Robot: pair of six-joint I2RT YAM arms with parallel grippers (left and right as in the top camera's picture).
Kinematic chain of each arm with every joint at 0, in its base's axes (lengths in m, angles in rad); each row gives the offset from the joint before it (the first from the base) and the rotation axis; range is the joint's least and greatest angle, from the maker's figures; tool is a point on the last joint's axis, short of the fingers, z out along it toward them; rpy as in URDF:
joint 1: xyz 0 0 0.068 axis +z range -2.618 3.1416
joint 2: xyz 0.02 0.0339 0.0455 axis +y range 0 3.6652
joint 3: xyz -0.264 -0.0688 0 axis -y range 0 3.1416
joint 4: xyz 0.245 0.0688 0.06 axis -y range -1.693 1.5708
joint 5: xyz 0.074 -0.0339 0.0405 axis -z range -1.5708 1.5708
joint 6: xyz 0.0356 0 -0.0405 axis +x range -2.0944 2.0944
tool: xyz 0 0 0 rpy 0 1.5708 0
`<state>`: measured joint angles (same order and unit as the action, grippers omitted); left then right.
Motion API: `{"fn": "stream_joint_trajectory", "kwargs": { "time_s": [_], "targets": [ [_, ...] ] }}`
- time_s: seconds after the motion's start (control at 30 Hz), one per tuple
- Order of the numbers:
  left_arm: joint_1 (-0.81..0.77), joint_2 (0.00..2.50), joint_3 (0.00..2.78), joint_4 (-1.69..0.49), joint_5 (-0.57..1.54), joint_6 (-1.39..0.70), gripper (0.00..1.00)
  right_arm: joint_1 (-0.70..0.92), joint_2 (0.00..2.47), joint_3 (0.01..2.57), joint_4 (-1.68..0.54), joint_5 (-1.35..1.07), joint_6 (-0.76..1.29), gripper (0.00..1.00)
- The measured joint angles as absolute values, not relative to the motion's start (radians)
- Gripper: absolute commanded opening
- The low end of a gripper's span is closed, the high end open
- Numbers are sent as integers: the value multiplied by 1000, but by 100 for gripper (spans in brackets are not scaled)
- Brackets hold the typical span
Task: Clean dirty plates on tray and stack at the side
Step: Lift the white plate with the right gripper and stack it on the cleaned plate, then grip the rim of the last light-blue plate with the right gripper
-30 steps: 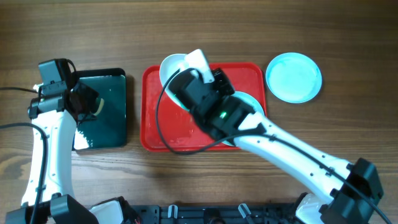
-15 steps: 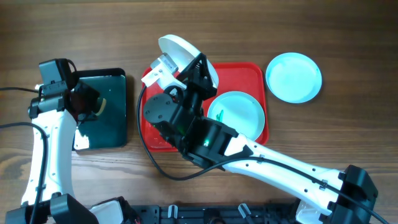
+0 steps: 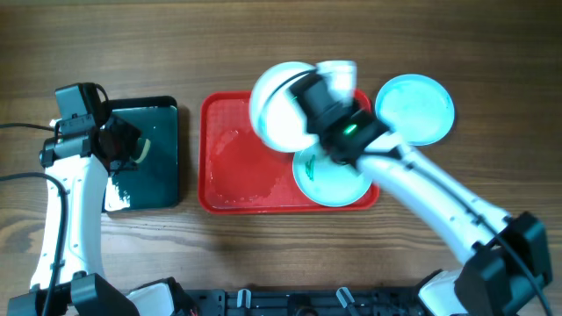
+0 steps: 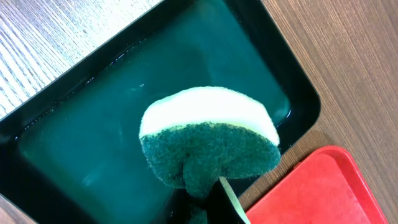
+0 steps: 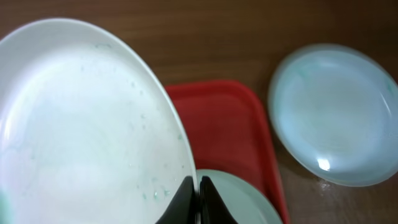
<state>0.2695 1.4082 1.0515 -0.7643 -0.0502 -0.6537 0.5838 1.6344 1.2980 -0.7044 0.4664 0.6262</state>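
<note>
Right gripper [image 5: 198,198] is pinching the round white plate [image 5: 81,124] over the red tray's [image 3: 233,171] twelve o'clock. Left gripper [image 4: 210,200] is clutching a scratchy sponge [image 4: 208,146].

Left arm [image 3: 66,211]: white links, black joints, black cable [image 3: 18,180] alongside. Right arm [image 3: 430,197]: white links, black wrist housing, green indicator light [image 3: 349,132].

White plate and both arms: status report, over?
Right fingers shut on white plate, held above red tray. Left fingers shut on sponge over black tray. Smeared turquoise plate lies on tray; held plate and right gripper cover its top edge.
</note>
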Motion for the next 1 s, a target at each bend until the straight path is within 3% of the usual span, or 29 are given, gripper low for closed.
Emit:
{"fn": "stream_joint_trajectory", "kwargs": {
  "time_s": [0.13,0.2,0.37,0.63,0.67,0.77,0.83,1.0],
  "targets": [
    [270,1415,1052,-764,-49,-654,4,208,1635,1298,-875,331,931,4],
    [270,1435,1052,-763,-49,-654,4,121,1635,1296,-876,290,1004,4],
    [270,1474,1052,-755,-49,-654,4,17,1634,1217,-819,250,1131,4],
    [270,1474,1052,-751,-49,-654,4,-13,1635,1060,-642,270,1234,4],
    [270,1474,1052,-751,-49,-654,4,-22,1635,1060,-640,270,1234,10],
    [270,1475,1052,-750,-49,-654,4,-70,1635,1057,-599,270,1189,71],
    [270,1475,1052,-746,-41,-654,4,-84,1635,1056,-575,267,1126,79],
    [270,1475,1052,-741,-27,-654,4,-84,1635,1054,-474,79,879,75]
  ]
}}
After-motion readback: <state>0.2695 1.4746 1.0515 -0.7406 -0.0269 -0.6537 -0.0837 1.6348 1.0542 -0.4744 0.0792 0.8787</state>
